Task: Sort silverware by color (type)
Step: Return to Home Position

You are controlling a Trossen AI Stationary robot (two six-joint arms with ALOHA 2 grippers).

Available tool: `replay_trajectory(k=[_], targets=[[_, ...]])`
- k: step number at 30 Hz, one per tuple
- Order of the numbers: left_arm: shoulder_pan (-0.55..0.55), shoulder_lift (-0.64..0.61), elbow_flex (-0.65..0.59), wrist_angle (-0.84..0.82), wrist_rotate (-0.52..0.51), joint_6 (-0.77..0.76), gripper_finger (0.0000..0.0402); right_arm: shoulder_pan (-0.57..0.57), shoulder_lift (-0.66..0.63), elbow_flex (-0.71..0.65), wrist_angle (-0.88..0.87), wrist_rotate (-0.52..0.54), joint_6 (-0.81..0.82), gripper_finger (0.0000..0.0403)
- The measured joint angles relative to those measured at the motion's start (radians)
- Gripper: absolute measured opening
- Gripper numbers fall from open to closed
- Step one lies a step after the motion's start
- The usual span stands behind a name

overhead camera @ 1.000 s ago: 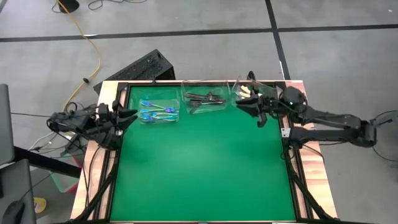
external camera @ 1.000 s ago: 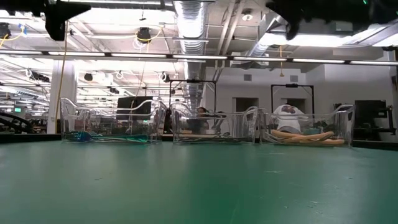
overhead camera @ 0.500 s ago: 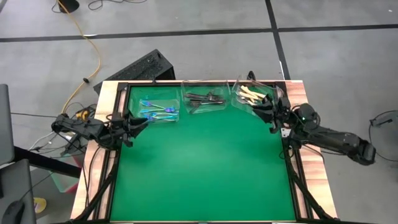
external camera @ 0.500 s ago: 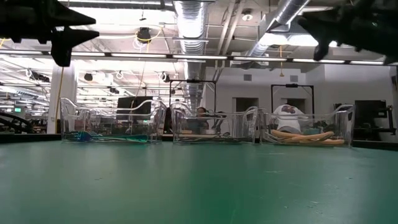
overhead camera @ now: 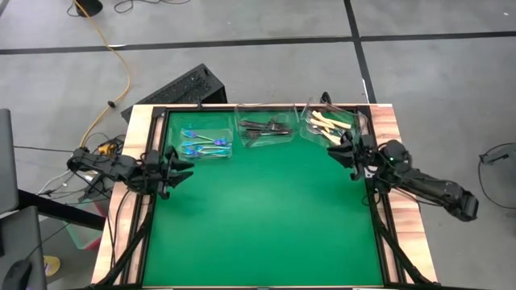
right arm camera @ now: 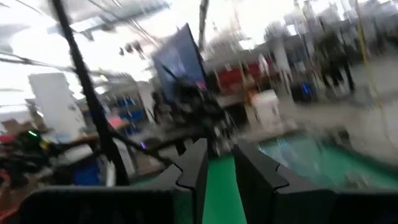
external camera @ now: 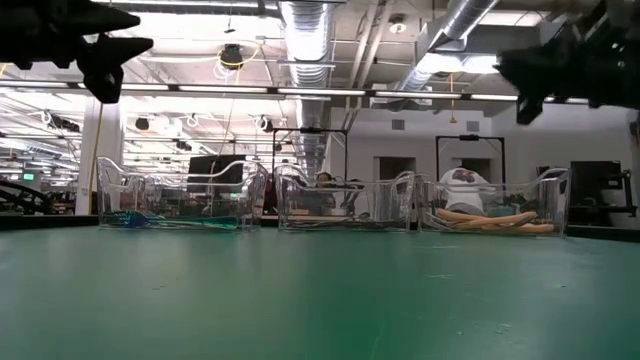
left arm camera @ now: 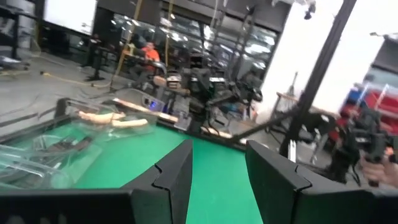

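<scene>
The left gripper (overhead camera: 182, 163) hangs over the left edge of the green mat (overhead camera: 258, 225), pointing inward. Just beyond its tips, a clear tub (overhead camera: 229, 138) holds the blue-teal forks (overhead camera: 201, 145). The right gripper (overhead camera: 340, 153) faces it from the opposite edge of the mat, well apart. Close behind that gripper, another tub (overhead camera: 306, 129) holds the cream-handled forks (overhead camera: 329, 123). The middle tub (overhead camera: 242, 137), farther from both grippers, holds the dark forks (overhead camera: 264, 127).

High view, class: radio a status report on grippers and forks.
Left gripper open, left edge. Right gripper open, right edge. Blue forks, dark forks, cream forks sorted apart. Nothing blocking.
</scene>
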State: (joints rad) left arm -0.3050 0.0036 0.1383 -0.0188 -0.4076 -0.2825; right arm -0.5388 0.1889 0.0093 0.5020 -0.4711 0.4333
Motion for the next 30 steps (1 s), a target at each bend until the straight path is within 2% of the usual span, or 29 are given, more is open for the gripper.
replay_trajectory(k=[5,11,18,30], targets=[[0.0,0.0,0.0,-0.045,0.007,0.012,0.0132,-0.006,-0.007,0.0,-0.15,0.001,-0.024,0.0102],[0.0,0.0,-0.014,-0.067,0.012,0.02,0.0132,-0.005,-0.007,0.0,-0.158,0.0,-0.095,0.0102],[0.0,0.0,-0.127,0.08,0.073,0.03,0.0132,-0.005,-0.007,0.0,-0.179,0.0,-0.144,0.0102],[0.0,0.0,-0.128,0.104,0.067,0.027,0.0132,-0.005,-0.007,-0.001,-0.234,0.001,-0.165,0.0102]])
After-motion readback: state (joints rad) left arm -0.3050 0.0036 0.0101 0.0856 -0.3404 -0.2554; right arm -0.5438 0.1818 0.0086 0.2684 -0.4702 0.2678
